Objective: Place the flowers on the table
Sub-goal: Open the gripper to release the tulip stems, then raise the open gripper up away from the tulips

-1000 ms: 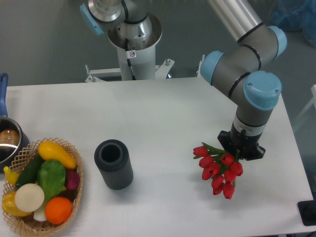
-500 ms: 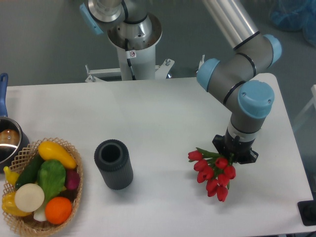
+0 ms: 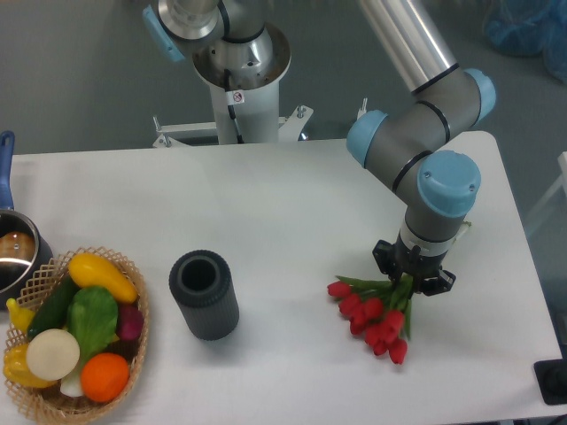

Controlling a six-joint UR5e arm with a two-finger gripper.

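We are taking the dark ribbed vase [image 3: 205, 295] as our landmark; it is standing upright on the table [image 3: 283, 195], a smooth white slab. Well to its right, the flowers [image 3: 372, 312] are hanging in our gripper [image 3: 413, 282], red glossy heads pointing down and toward the vase, green stems running up into the jaws. The jaws are opening around those stems, though the wrist is hiding the fingers. We cannot tell whether the blooms are touching the surface. Left of the vase, a woven wicker basket [image 3: 133, 341] is holding rounded, colourful vegetables [image 3: 75, 323]. Farther left, a metal pot [image 3: 16, 252] is sitting at the edge.
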